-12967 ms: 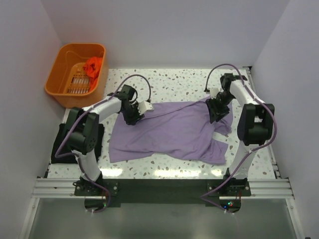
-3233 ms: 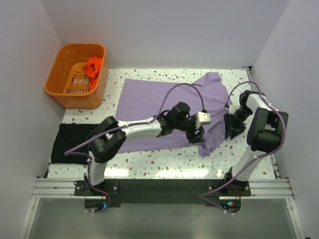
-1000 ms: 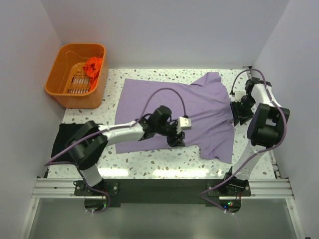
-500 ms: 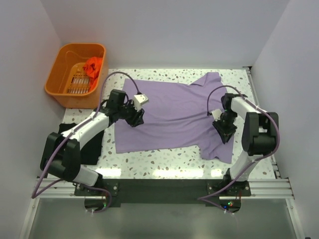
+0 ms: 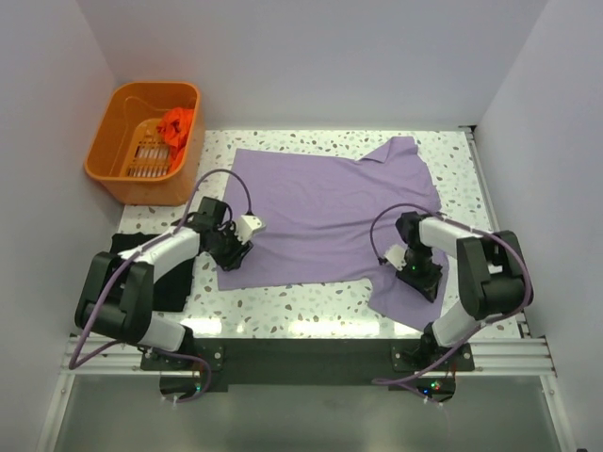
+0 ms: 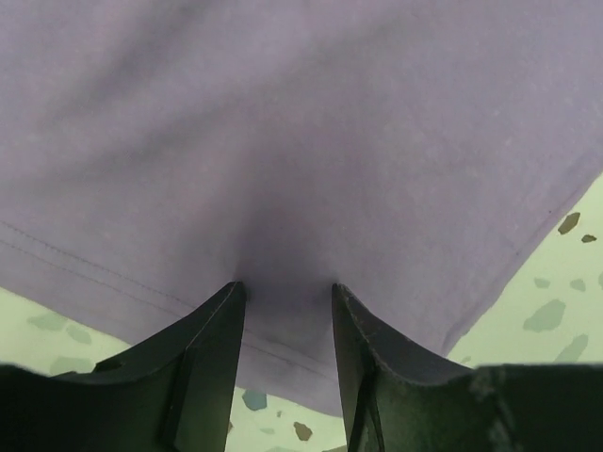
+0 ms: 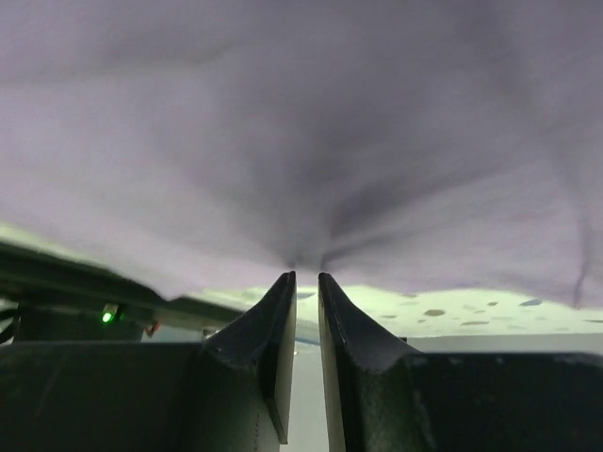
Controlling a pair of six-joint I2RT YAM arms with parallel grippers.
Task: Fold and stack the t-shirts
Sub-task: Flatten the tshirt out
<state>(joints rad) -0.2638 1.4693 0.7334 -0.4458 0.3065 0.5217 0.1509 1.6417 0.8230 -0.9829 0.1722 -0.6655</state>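
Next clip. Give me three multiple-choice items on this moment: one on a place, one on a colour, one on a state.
1. Where is the orange-red t-shirt? A) in the basket B) on the floor C) in a claw
2. Which shirt lies spread on the table? A) a black one B) the lilac-purple t-shirt C) a green one
3. How is the right claw? A) wide open B) shut on the lilac-purple t-shirt C) holding the basket

Answers: 1 A, it sits bunched inside the basket; 2 B, purple cloth covers the table's middle; 3 B, its fingers pinch creased cloth.
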